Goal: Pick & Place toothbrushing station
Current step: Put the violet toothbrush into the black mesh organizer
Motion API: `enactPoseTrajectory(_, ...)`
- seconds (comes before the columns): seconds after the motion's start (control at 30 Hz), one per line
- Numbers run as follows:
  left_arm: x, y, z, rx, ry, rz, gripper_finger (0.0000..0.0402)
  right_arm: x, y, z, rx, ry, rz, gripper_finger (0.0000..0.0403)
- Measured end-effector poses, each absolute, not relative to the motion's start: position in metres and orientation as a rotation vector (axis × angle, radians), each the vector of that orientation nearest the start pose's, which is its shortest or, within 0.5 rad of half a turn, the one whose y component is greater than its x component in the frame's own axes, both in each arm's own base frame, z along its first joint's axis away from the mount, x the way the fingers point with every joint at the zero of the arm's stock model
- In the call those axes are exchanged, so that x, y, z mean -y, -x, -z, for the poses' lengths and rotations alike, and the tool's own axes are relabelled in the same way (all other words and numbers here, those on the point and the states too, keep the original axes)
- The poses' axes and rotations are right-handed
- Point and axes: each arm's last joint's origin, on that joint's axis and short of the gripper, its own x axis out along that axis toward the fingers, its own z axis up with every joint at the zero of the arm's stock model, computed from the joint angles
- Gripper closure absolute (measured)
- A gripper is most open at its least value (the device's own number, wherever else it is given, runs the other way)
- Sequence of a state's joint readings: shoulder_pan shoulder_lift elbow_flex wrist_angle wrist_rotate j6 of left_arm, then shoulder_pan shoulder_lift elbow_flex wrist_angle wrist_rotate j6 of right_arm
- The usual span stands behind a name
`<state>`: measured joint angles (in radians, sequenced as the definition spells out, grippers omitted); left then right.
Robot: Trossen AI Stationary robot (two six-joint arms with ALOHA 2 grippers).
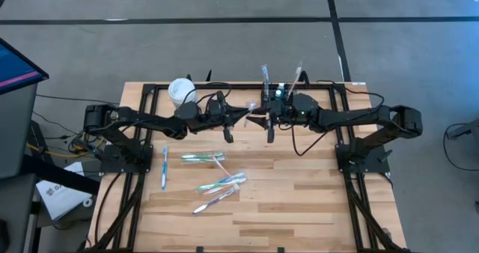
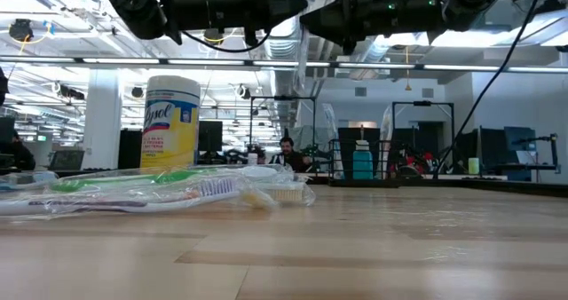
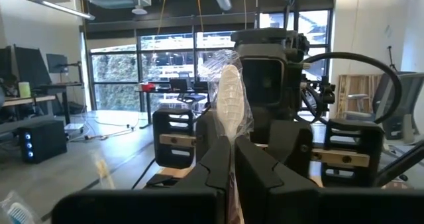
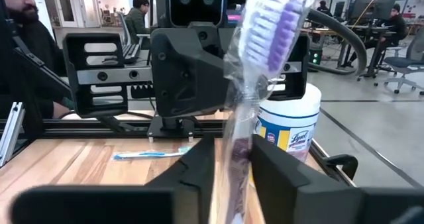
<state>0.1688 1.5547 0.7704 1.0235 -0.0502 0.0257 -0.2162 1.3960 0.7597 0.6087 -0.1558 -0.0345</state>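
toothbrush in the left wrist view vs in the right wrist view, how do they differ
The toothbrush in the left pincer has a pale, whitish head; the right wrist view shows the same toothbrush's purple and white bristles. In the left wrist view it stands near upright, in the right one it tilts. It is in a clear wrapper, gripped low between the left fingers.

My right fingers (image 4: 281, 174) are black; the wrapped toothbrush (image 4: 265, 25) has purple-white bristles; the tub (image 4: 289, 128) is white, yellow-labelled.

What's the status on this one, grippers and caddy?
Left gripper shut on wrapped purple-white-bristled toothbrush. Right gripper still partly open around the same toothbrush. Caddy not clearly seen. Loose toothbrushes lie mid-table, apart from both.
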Motion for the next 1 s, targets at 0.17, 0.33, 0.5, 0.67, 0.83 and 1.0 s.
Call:
enactPoseTrajectory(0.17,-0.056,-0.321,-0.26,0.235,-0.039,-0.219,0.0394,0.061,-0.297,-0.263,-0.028,0.029,0.063,0.0389)
enactPoseTrajectory(0.33,-0.056,-0.321,-0.26,0.234,-0.039,-0.219,0.0385,0.061,-0.297,-0.263,-0.028,0.024,0.062,0.0387)
enactPoseTrajectory(0.5,-0.057,-0.32,-0.26,0.233,-0.041,-0.224,0.0374,0.061,-0.297,-0.263,-0.03,0.028,0.063,0.0394)
enactPoseTrajectory(0.67,-0.059,-0.32,-0.259,0.23,-0.042,-0.232,0.0366,0.066,-0.296,-0.263,-0.034,0.027,0.084,0.0399)
enactPoseTrajectory(0.83,-0.06,-0.319,-0.258,0.205,-0.039,-0.269,0.0355,0.072,-0.294,-0.261,-0.053,0.016,0.104,0.0399)
enactPoseTrajectory(1.0,-0.064,-0.309,-0.258,0.185,-0.038,-0.298,0.0336,0.076,-0.293,-0.261,-0.056,0.015,0.119,0.04)
